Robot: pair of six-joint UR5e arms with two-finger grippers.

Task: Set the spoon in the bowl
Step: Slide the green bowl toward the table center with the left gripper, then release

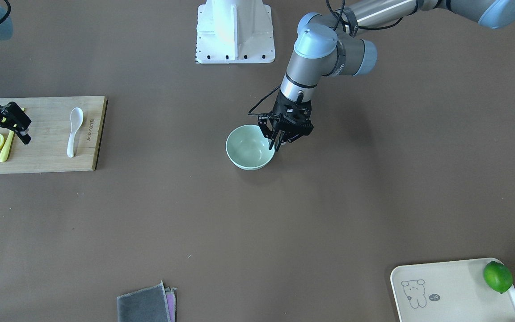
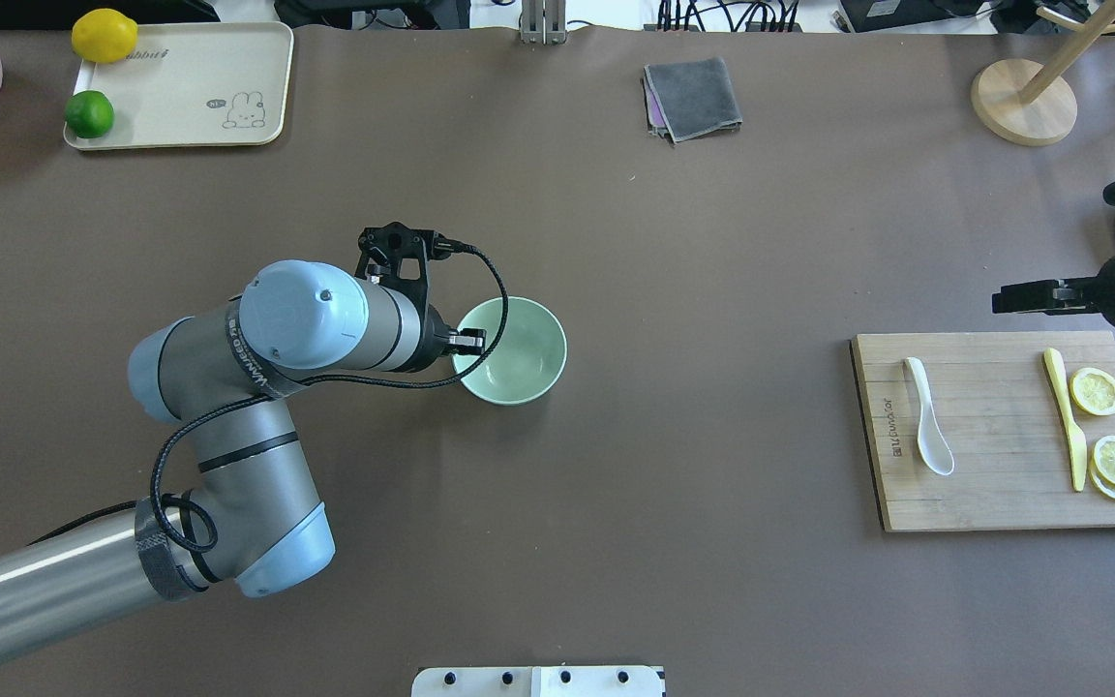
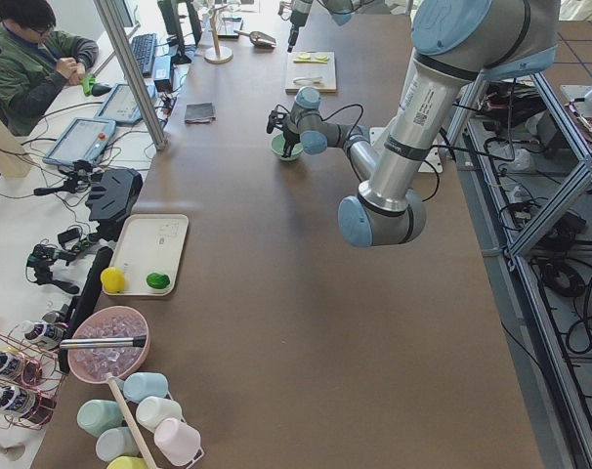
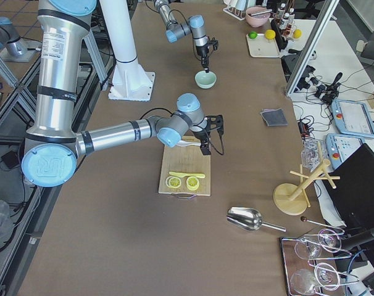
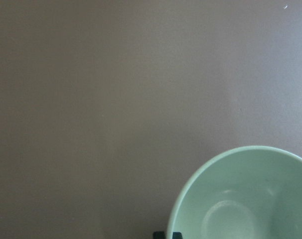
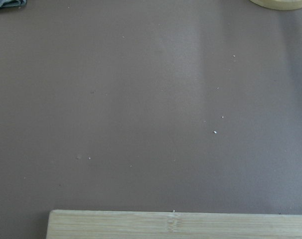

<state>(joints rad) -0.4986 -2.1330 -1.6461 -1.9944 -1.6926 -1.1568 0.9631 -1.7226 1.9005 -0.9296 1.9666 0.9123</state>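
- At the far left of the overhead view we see a cream tray [image 2: 180, 87] holding a lemon [image 2: 104, 35] and a lime [image 2: 90, 113], close beside the pink ice bowl.
- Next comes the left gripper [image 1: 276, 144], pointing down at the near-left edge of the bowl [image 2: 519, 363]. Its fingers are drawn close together and straddle the rim, one inside and one outside.
- We find the pale green bowl upright on the brown table, roughly mid-table, with nothing inside it.
- Further right, at the table's far edge, a folded grey cloth [image 2: 693, 97] lies flat.
- On the right sits a wooden cutting board [image 2: 993, 465]. The white spoon [image 2: 927, 426] lies on its left part, scoop towards the robot, well apart from the bowl and touched by no gripper.
- On the board's right part we see a slim yellow knife [image 2: 1066, 416] with lemon slices [image 2: 1097, 391] just beside it.
- The right gripper [image 1: 7, 141] hangs in the air by the board's right end, its fingers spread wide and holding nothing.
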